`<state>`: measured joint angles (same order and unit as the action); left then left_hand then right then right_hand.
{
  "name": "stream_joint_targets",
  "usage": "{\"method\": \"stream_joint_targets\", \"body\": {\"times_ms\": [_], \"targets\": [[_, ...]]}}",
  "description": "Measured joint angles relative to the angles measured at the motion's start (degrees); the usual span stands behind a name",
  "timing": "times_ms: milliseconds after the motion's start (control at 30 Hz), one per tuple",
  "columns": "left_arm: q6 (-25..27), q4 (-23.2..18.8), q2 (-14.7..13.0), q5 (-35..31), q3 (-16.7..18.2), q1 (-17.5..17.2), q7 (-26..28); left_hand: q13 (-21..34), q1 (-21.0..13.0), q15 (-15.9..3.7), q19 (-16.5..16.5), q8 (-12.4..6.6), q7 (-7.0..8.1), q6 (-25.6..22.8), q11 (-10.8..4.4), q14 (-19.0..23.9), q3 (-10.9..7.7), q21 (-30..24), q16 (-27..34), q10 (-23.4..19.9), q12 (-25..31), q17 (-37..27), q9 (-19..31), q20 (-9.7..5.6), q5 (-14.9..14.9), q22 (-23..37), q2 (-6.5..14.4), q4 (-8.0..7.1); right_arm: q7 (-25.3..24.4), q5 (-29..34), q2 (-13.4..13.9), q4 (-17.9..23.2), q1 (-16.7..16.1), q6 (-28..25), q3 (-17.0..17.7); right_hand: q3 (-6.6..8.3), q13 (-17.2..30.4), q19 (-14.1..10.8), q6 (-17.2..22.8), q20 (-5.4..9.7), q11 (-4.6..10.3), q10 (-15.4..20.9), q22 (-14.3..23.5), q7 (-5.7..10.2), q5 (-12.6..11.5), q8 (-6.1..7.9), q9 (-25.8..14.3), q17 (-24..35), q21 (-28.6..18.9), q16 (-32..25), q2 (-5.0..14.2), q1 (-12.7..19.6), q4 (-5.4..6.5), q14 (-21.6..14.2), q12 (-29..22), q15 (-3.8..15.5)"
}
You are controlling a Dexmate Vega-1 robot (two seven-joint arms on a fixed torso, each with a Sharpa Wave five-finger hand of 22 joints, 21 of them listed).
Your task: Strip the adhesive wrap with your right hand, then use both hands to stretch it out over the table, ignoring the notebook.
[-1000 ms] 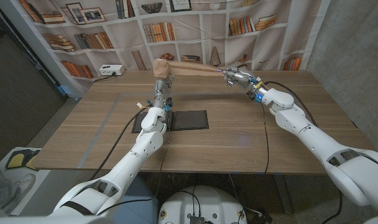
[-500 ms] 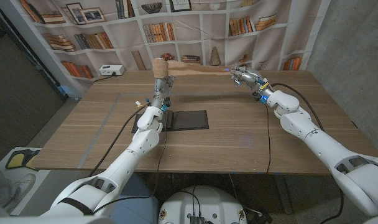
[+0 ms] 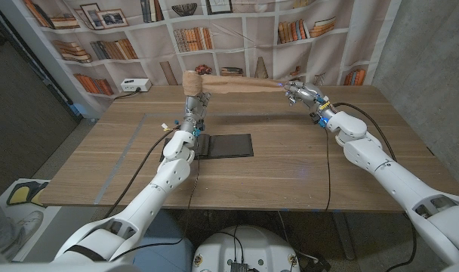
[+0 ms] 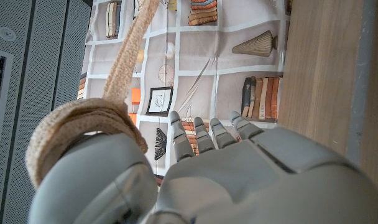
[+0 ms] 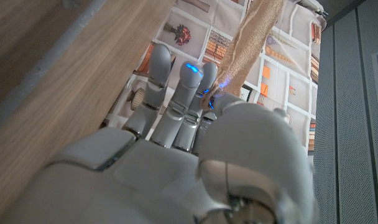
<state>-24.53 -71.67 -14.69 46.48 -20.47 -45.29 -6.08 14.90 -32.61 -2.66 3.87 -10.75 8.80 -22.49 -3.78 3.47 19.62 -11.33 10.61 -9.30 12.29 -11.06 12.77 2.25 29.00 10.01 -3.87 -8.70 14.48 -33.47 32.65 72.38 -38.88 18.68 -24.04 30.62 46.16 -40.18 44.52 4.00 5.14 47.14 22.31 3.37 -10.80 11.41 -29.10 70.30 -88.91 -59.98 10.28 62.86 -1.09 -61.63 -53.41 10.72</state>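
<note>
A tan roll of adhesive wrap is held up above the far side of the wooden table by the left hand, whose grip is partly hidden behind the roll. A stretched strip is pinched by the right hand. A black notebook is seen lying below, partly covered by the left arm.

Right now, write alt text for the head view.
A tan strip of adhesive wrap stretches above the wooden table, from the roll held up by the left hand to the right hand pinching its free end. A flat black notebook lies beside the left arm.
</note>
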Motion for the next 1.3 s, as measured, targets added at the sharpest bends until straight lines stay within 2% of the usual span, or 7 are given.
{"method": "stream_joint_targets", "body": {"times_ms": [633,1300], "targets": [[-1.4,-2.0,-3.1,1.9,2.9,-2.6,-1.4,0.0,0.7,0.31,0.0,-0.32,0.00,0.0,0.00,-0.3,-0.01,0.0,0.0,0.6,0.0,0.0,0.0,0.00,-0.4,0.0,-0.7,0.00,-8.8,2.4,2.5,7.2,-3.9,-3.7,1.4,0.23,-0.1,0.2,0.0,-0.22,0.00,0.0,-0.3,-0.01,0.0,0.00,0.0,0.0,0.0,-0.4,-0.16,-0.3,-0.25,0.0,0.0,0.02],[-3.0,-3.2,-4.6,1.9,5.1,-4.8,0.7,0.0,0.9,0.00,0.0,-0.32,0.11,0.1,0.00,-0.6,-0.01,0.0,0.0,0.6,0.0,0.0,0.0,0.00,-0.8,0.0,-0.9,0.00,-11.7,3.0,2.7,5.6,-3.7,-4.3,2.3,0.70,-0.1,0.2,0.0,-0.22,0.00,0.0,-0.5,-0.01,0.0,0.00,0.0,0.0,-0.3,-0.8,0.07,-0.5,-0.25,0.1,0.0,0.11]]}}
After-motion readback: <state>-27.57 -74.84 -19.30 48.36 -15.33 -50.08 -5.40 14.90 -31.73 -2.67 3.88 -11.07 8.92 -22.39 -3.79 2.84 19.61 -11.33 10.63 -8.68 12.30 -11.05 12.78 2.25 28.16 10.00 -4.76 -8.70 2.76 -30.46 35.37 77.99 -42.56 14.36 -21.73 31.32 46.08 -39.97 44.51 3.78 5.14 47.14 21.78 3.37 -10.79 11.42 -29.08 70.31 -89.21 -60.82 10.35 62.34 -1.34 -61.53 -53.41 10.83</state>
